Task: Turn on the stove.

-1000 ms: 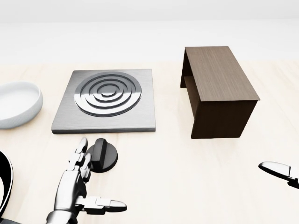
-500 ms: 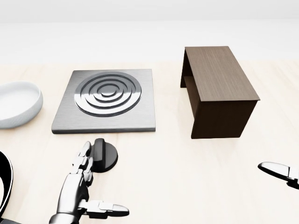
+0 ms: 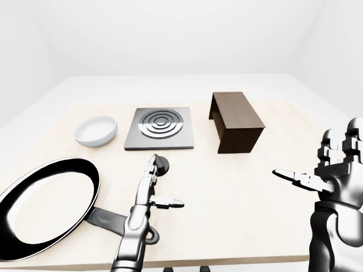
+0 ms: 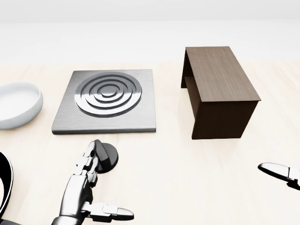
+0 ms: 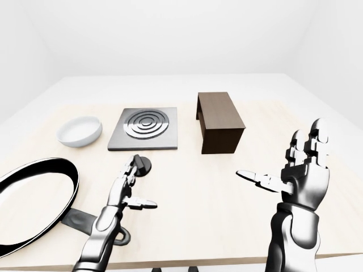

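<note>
The stove is a square grey metal plate with ring burners (image 4: pixel 105 101), lying on the pale wooden table (image 4: pixel 178 187). Its black round knob (image 4: pixel 107 157) sits on the table just below the plate's lower edge. My left hand (image 4: pixel 101 183) is open, with straight fingers (image 4: pixel 89 161) reaching up over the knob's left side and the thumb spread to the right; I cannot tell whether they touch it. My right hand (image 5: pixel 281 161) is open and empty, raised at the right, far from the stove.
A white bowl (image 4: pixel 16 103) stands left of the stove. A dark wooden open-sided box (image 4: pixel 220 91) stands to the stove's right. A black frying pan (image 3: pixel 85 175) lies at the lower left, its handle near my left forearm.
My left hand has slid right and slightly downward in the head view, so its fingertips now overlap the knob's left side. The right hand has barely moved.
</note>
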